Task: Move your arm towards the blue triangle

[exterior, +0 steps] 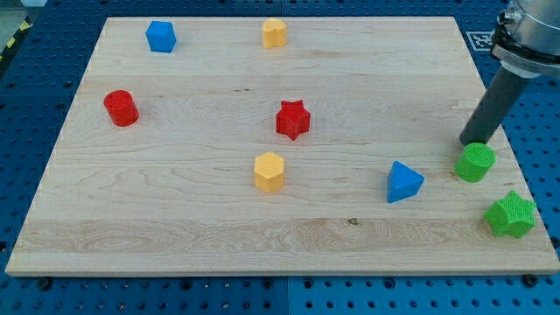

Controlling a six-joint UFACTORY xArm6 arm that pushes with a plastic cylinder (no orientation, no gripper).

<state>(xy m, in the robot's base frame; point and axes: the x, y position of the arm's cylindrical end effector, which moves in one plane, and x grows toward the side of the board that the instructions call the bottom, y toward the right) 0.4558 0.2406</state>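
Already our tip (466,140), a bare rod holding nothing, touched the green cylinder (475,163); heading view-left to the blue triangle (403,182) nearby, we risked dragging that cylinder along.

Wooden board (219,227) carries eight blocks. My tip (467,140) rests at the view's right edge, just above the green cylinder (475,163) and near touching it. Blue triangle (403,182) lies to the left of that cylinder, apart from the tip. Green star (511,214) sits at lower right. Red star (293,119) and yellow hexagon (269,171) occupy the centre. Red cylinder (121,108) at left; blue block (161,37) and a second yellow block (274,33) along the top.
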